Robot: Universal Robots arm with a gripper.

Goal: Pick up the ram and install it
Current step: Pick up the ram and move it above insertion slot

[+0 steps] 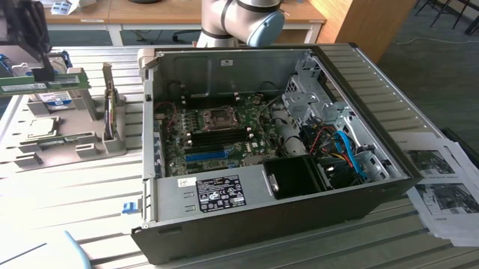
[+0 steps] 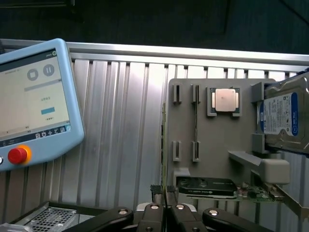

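Note:
The ram [image 1: 45, 86] is a thin green stick with a white label, lifted level above the grey parts holder [image 1: 90, 147] at the exterior view's left. My dark gripper [image 1: 46, 75] comes down onto it from above, shut on its middle. In the wrist view the gripper [image 2: 164, 212] has its fingers pressed together on the ram [image 2: 164, 192], seen edge-on. A second stick [image 2: 195, 121] stands in a slot of the holder [image 2: 212, 145] below. The open computer case [image 1: 374, 78] lies to the exterior view's right, its motherboard memory slots [image 1: 224, 136] uncovered.
The holder also carries a hard drive [image 2: 282, 118], a processor chip [image 2: 225, 100] and a black card [image 2: 207, 186]. A blue teach pendant [image 2: 34, 101] lies on the ribbed metal table. Printed sheets [image 1: 441, 185] lie beyond the case at the exterior view's right.

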